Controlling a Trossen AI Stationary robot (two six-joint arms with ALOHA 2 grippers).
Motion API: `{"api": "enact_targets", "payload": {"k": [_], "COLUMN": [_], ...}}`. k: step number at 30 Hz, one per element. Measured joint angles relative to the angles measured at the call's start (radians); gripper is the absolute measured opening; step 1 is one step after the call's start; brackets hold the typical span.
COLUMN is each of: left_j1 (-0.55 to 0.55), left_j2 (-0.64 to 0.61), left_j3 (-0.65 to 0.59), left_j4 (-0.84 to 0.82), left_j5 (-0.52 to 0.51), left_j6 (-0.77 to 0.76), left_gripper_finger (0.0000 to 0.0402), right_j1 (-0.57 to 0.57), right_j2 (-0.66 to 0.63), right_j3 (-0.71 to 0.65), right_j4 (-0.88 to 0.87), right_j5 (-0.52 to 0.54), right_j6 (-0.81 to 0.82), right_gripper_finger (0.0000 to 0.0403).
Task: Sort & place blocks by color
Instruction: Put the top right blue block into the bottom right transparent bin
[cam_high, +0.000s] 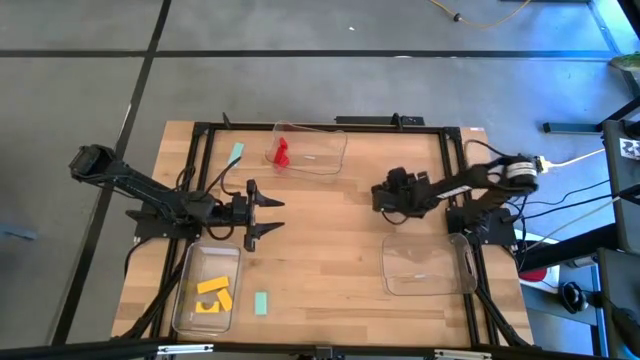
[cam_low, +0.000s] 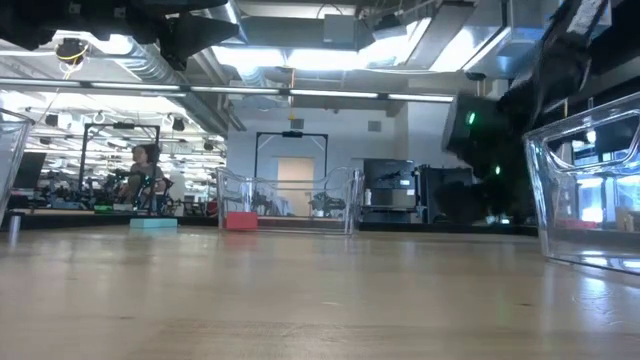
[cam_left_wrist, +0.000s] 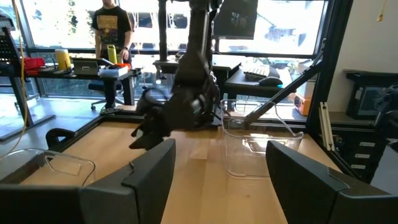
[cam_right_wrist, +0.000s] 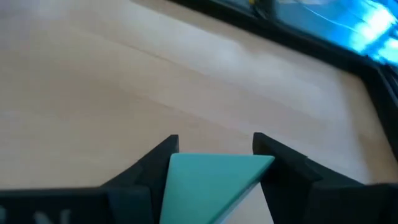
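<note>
My right gripper (cam_high: 384, 196) is over the table's middle, right of centre, shut on a pale teal block (cam_right_wrist: 210, 179). My left gripper (cam_high: 268, 216) hovers open left of centre, pointing toward the right arm, and holds nothing. Red blocks (cam_high: 282, 151) lie in the clear far tray (cam_high: 325, 162), and yellow blocks (cam_high: 213, 297) lie in the clear near-left tray (cam_high: 186, 283). One teal bar (cam_high: 236, 153) lies flat on the table left of the far tray. Another teal bar (cam_high: 261, 303) lies flat right of the near-left tray. My right gripper pinches the teal block between its two fingers (cam_right_wrist: 155, 163), one on each side face. The far edge of the block (cam_right_wrist: 264, 163) stops just short of the fingertips. The block is lifted clear of the table. How far back it reaches between the fingers does not show.
A clear tray (cam_high: 428, 266) with nothing in it sits at the near right, just below my right arm. A black frame (cam_high: 300, 126) runs around the tabletop. Bare wood lies between the two grippers. A person (cam_left_wrist: 112, 25) stands in the room beyond the table.
</note>
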Motion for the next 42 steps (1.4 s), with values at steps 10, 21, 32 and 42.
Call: {"api": "enact_targets", "payload": {"k": [10, 21, 32, 42], "left_j1": [0.000, 0.000, 0.000, 0.000], "left_j2": [0.000, 0.000, 0.000, 0.000], "left_j3": [0.000, 0.000, 0.000, 0.000], "left_j4": [0.003, 0.007, 0.007, -0.004], "left_j5": [0.000, 0.001, 0.002, 0.002], "left_j6": [0.000, 0.004, 0.027, 0.027], "left_gripper_finger": [0.0243, 0.0243, 0.0243, 0.0243], "right_j1": [0.275, 0.345, 0.345, 0.531], "right_j2": [-0.255, -0.270, -0.270, -0.278], "right_j3": [0.000, 0.001, 0.001, 0.257], "right_j4": [0.424, 1.041, 1.017, 0.330], "right_j5": [-0.140, -0.686, -0.686, -0.581], "right_j6": [-0.532, -1.015, -1.004, -0.783], "right_gripper_finger": [0.0183, 0.0183, 0.0183, 0.0183]}}
